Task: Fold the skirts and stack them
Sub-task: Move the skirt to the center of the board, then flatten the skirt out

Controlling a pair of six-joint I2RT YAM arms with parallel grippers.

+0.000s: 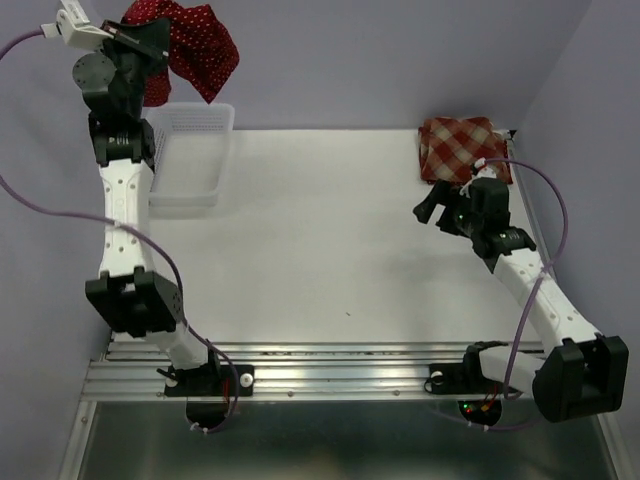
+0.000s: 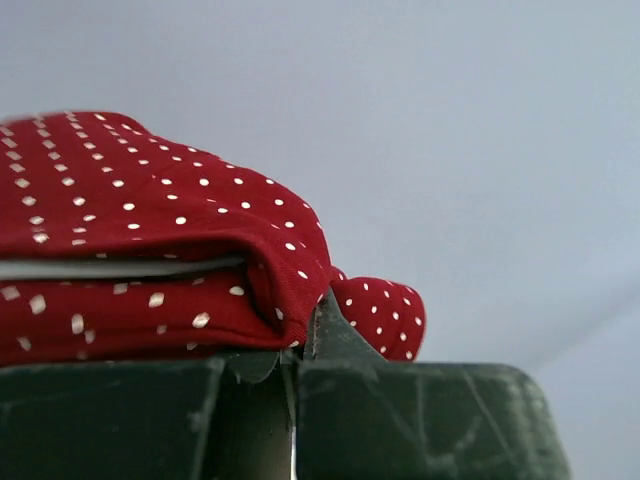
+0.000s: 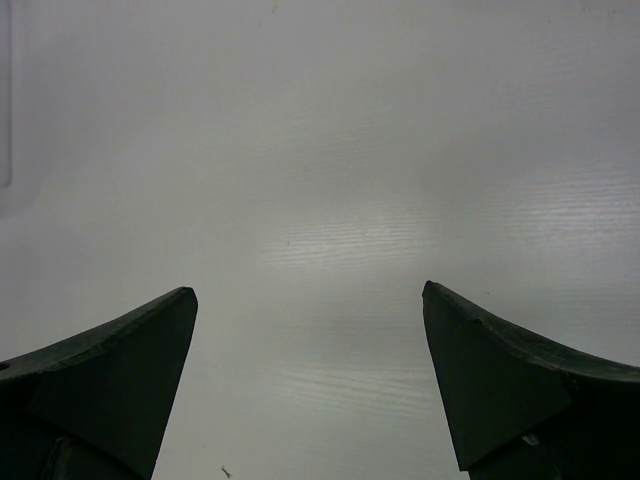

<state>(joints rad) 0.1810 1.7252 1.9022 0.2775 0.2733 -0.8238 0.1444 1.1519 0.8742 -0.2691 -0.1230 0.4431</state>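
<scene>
Dark red polka-dot skirt (image 1: 195, 45), tiny white dots, hung bunched at the upper left of the frame, above the white mesh basket (image 1: 190, 165). The left end effector (image 2: 298, 345) was clamped on its folded edge. The folded plaid skirt (image 1: 462, 148) lay at the worktop's (image 1: 320, 250) upper right, just beyond the right end effector (image 1: 432, 212), its fingers wide apart and holding nothing.

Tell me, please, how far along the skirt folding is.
Done: the plaid skirt looks folded, far right. In hand: the left gripper is shut on a dotted skirt, held above the basket. Left: folding it and stacking it on the plaid one. The right gripper is open and empty.
</scene>
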